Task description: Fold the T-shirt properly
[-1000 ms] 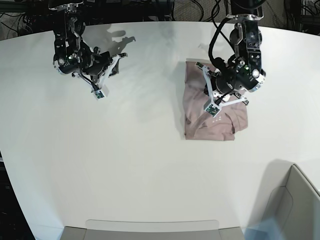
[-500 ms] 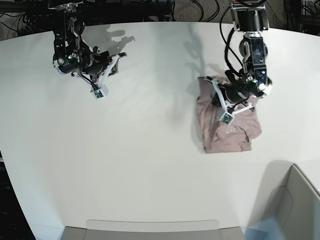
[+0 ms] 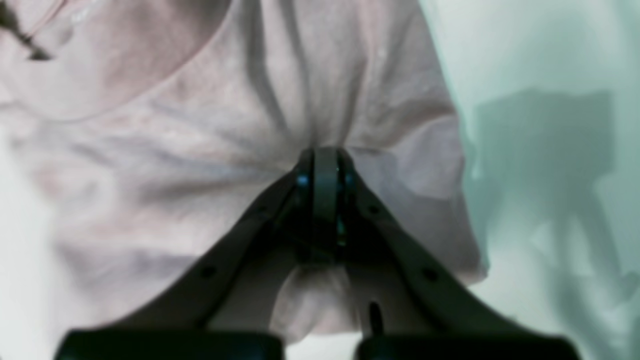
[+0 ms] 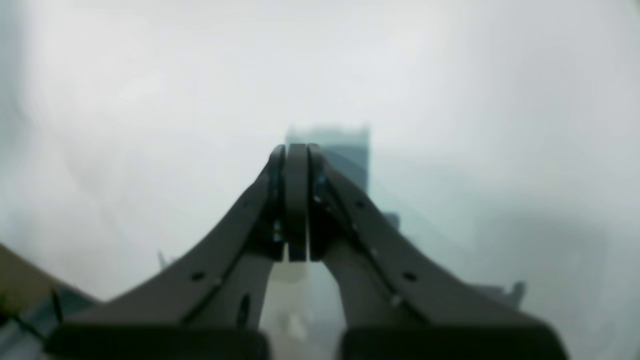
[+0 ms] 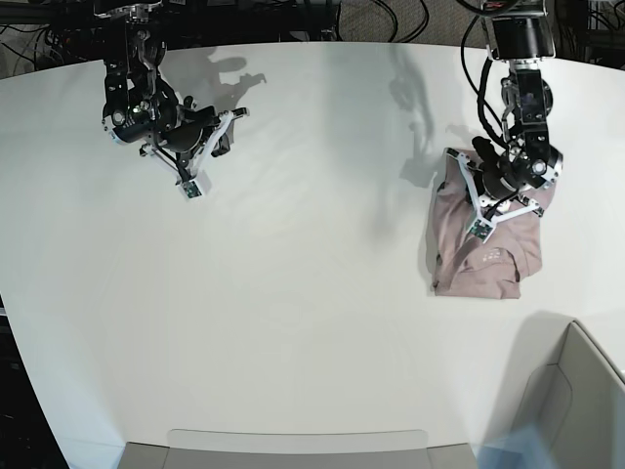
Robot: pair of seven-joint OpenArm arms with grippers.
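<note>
T-shirt (image 5: 483,256) folded, bunched on white table (image 5: 293,322); left gripper (image 3: 320,155) pinches its fabric. Right gripper (image 4: 296,150) closed, empty, well apart.

You've got a broad white matte table (image 5: 293,322) filling the base view. A grey open-topped bin (image 5: 571,410) sits at its corner; tangled black cables (image 5: 391,18) run behind.

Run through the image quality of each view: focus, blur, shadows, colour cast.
Base view: sharp and evenly lit, arm shadows fall on the white table, whose edges bow from lens distortion. Left wrist view: soft focus, a greenish cast at right, the T-shirt wrinkles still readable, a dark shadow on the table. Right wrist view: hazy, washed out, only the right gripper stands out.
</note>
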